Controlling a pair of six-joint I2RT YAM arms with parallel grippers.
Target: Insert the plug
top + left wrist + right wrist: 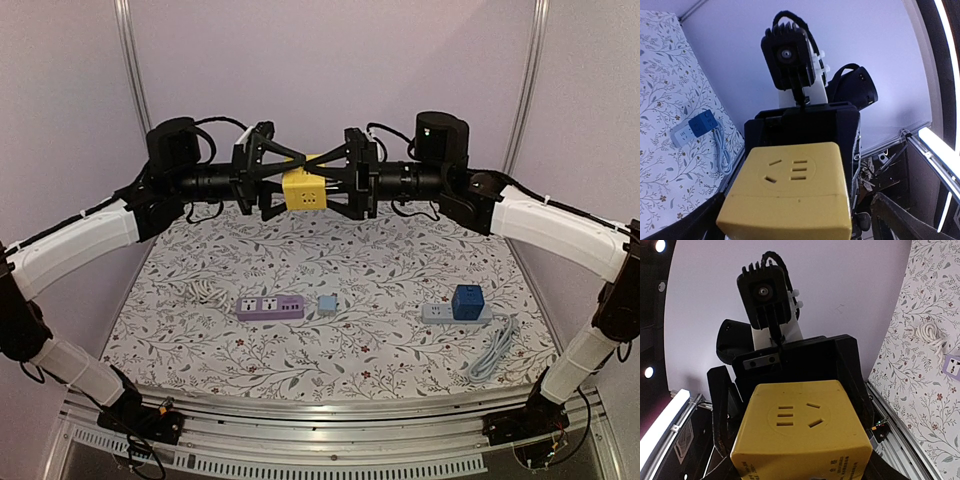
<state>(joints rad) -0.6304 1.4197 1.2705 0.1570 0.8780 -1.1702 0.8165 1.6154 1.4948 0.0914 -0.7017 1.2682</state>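
Observation:
A yellow cube socket adapter [303, 188] hangs in the air above the back of the table, gripped from the right side only. My left gripper [283, 186] is open at its left side and my right gripper [326, 186] is shut on its right side. The cube fills the left wrist view [790, 190] and the right wrist view [802, 432], socket holes facing each camera. A purple power strip [269, 306] lies on the floral cloth, with a small grey-blue cube plug [327, 304] beside it. A grey power strip [440, 314] carries a blue cube [467, 301].
A grey cable [492, 350] coils at the front right of the grey strip. A white cord bundle [205, 291] lies left of the purple strip and shows in the right wrist view [931, 336]. Lilac walls and metal posts enclose the table.

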